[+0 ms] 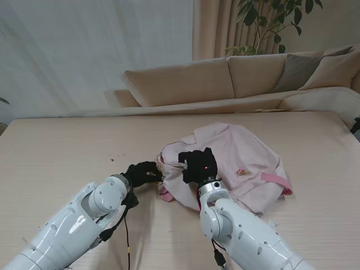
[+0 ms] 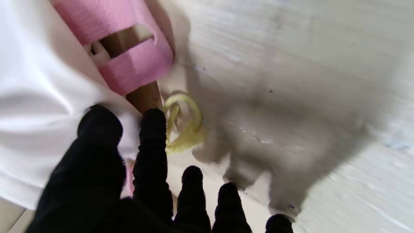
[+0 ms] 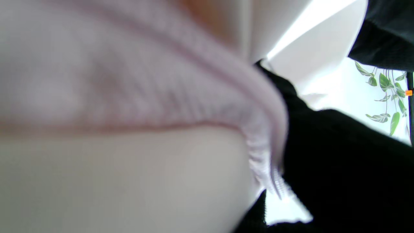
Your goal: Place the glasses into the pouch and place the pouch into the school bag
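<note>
Nearest to us, our left hand [image 1: 142, 173] sits at the left edge of the pink school bag [image 1: 236, 157], its black fingers [image 2: 152, 155] spread on the table [image 1: 62, 152] beside the bag's white fabric and a pink strap [image 2: 129, 61]; one or two fingers touch the cloth, but we cannot tell whether they pinch it or hold nothing. A small yellow cord loop [image 2: 182, 123] lies on the table just beside those fingertips; it may be the pouch's drawstring, though we cannot say. Just to the right, our right hand [image 1: 198, 164] is closed on a fold of the bag's rim and lifts it, and its wrist view is filled with ribbed pink fabric [image 3: 161, 81] held against the dark glove. The pouch and the glasses do not show plainly in any view; we judge they are already inside the bag or hidden under the cloth, which we cannot confirm. The risks follow from that. If our right hand lets go too soon, the soft mouth may collapse and shut over whatever is half in. If our left hand drags away with a finger caught in the yellow cord or the strap, it could pull the contents out or shift the whole bag. Farther off, the bag's body and straps lie slack toward the sofa [image 1: 225, 79], so any tug travels freely.
</note>
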Tool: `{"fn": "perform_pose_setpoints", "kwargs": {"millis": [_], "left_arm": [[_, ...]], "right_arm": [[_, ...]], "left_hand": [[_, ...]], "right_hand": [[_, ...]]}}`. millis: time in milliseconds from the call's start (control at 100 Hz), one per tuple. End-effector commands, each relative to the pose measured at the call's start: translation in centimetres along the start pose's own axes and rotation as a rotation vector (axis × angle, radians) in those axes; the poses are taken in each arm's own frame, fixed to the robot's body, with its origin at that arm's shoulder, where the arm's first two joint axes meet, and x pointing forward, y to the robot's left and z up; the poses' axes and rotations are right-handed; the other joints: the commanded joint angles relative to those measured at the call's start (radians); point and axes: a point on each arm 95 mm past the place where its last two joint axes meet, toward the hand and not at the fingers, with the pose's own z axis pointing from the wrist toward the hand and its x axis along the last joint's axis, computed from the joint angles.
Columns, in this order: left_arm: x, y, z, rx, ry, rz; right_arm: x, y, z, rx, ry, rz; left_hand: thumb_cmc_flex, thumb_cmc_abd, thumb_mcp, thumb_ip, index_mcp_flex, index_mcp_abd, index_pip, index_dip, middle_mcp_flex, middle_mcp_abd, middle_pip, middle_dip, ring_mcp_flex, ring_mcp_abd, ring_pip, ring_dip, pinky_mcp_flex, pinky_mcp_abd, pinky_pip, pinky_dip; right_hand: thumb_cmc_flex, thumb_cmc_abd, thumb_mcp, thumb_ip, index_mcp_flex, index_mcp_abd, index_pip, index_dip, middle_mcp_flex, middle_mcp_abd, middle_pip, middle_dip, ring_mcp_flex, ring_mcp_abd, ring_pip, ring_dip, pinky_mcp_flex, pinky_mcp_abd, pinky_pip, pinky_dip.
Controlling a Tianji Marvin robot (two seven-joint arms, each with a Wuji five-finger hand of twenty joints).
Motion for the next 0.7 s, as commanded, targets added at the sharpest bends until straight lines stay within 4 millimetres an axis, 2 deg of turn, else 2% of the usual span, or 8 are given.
{"fn": "perform_pose_setpoints", "kwargs": {"millis": [0, 140, 240, 330, 370, 430, 560, 690], "left_arm": [[-0.55, 1.45, -0.04, -0.075, -0.005, 0.015], [-0.78, 1.64, -0.17, -0.144, 0.017, 0.121], [-0.9, 1.77, -0.34, -0.18, 0.023, 0.155], [-1.06, 1.82, -0.4, -0.106, 0.043, 0.175], [-1.02, 1.79, -0.43, -0.074, 0.046, 0.158], [-0.91, 1.68, -0.49, -0.037, 0.047, 0.144], [-1.02, 1.42, -0.59, -0.005, 0.037, 0.161], [-1.24, 1.52, -0.36, -0.025, 0.019, 0.159]], "right_arm": [[0.24, -0.01, 0.16, 0.006, -0.002, 0.006], [0.28, -0.09, 0.26, 0.007, 0.001, 0.005], [0.32, -0.14, 0.36, 0.006, 0.001, 0.008], [0.25, -0.16, 0.45, 0.005, 0.004, 0.005], [0.22, -0.18, 0.48, 0.005, 0.004, 0.005], [0.19, -0.23, 0.49, 0.006, 0.004, 0.006], [0.19, -0.32, 0.54, 0.005, 0.004, 0.006], [0.24, -0.34, 0.63, 0.002, 0.005, 0.008]], "left_hand": [[-0.026, 0.02, -0.033, 0.017, -0.029, 0.005, -0.032, -0.025, -0.024, -0.039, -0.022, -0.022, 0.001, 0.006, 0.002, -0.003, 0.109, 0.048, 0.177, 0.099], [-0.033, 0.047, -0.073, 0.023, -0.124, -0.017, -0.091, -0.074, -0.051, -0.051, -0.108, -0.042, -0.012, -0.01, -0.055, -0.035, 0.117, 0.043, 0.147, 0.063], [-0.04, 0.06, -0.097, 0.024, -0.114, 0.013, -0.07, -0.071, -0.067, -0.05, -0.131, -0.032, -0.011, -0.019, -0.067, -0.058, 0.123, 0.037, 0.121, 0.02], [-0.046, 0.034, -0.112, 0.033, -0.224, -0.059, -0.012, 0.001, -0.057, -0.041, -0.112, 0.015, -0.004, -0.005, -0.017, -0.011, 0.125, 0.052, 0.164, 0.047], [-0.051, 0.023, -0.104, 0.035, -0.309, -0.073, 0.051, 0.075, -0.057, -0.042, -0.112, 0.018, -0.001, -0.002, -0.01, -0.001, 0.125, 0.055, 0.172, 0.061], [-0.061, 0.011, -0.095, 0.034, -0.364, -0.089, 0.101, 0.145, -0.059, -0.013, -0.107, 0.028, 0.003, 0.002, 0.0, 0.007, 0.129, 0.059, 0.179, 0.075], [-0.072, -0.002, -0.09, 0.034, -0.365, -0.044, 0.094, 0.164, -0.056, -0.017, -0.095, 0.04, 0.008, 0.007, 0.019, 0.016, 0.138, 0.064, 0.185, 0.085], [-0.08, 0.001, -0.081, 0.03, -0.284, -0.01, 0.05, 0.133, -0.063, -0.012, -0.11, 0.034, 0.004, 0.003, 0.011, 0.008, 0.13, 0.061, 0.18, 0.09]], "right_hand": [[0.045, 0.032, 0.108, 0.054, 0.019, -0.019, 0.031, 0.021, -0.005, 0.061, 0.015, 0.009, 0.079, -0.033, 0.034, 0.021, -0.002, 0.017, 0.033, 0.006], [0.043, 0.036, 0.106, 0.053, 0.017, -0.021, 0.032, 0.02, -0.007, 0.058, 0.017, 0.008, 0.079, -0.035, 0.034, 0.022, -0.002, 0.015, 0.033, 0.005], [0.044, 0.037, 0.105, 0.054, 0.017, -0.021, 0.033, 0.019, -0.009, 0.057, 0.017, 0.007, 0.076, -0.035, 0.034, 0.022, -0.002, 0.015, 0.033, 0.005], [0.043, 0.038, 0.104, 0.054, 0.015, -0.024, 0.033, 0.019, -0.009, 0.056, 0.018, 0.007, 0.076, -0.036, 0.035, 0.022, -0.001, 0.015, 0.034, 0.005], [0.044, 0.037, 0.104, 0.055, 0.015, -0.024, 0.033, 0.02, -0.01, 0.056, 0.018, 0.006, 0.075, -0.037, 0.034, 0.022, -0.002, 0.015, 0.033, 0.005], [0.043, 0.038, 0.104, 0.055, 0.014, -0.024, 0.034, 0.02, -0.009, 0.056, 0.019, 0.006, 0.075, -0.035, 0.035, 0.022, -0.002, 0.014, 0.034, 0.005], [0.042, 0.041, 0.104, 0.056, 0.013, -0.026, 0.035, 0.02, -0.011, 0.056, 0.02, 0.005, 0.075, -0.038, 0.035, 0.023, -0.002, 0.013, 0.035, 0.005], [0.041, 0.043, 0.103, 0.056, 0.011, -0.025, 0.036, 0.02, -0.012, 0.055, 0.022, 0.005, 0.075, -0.038, 0.035, 0.023, -0.002, 0.013, 0.035, 0.005]]}}
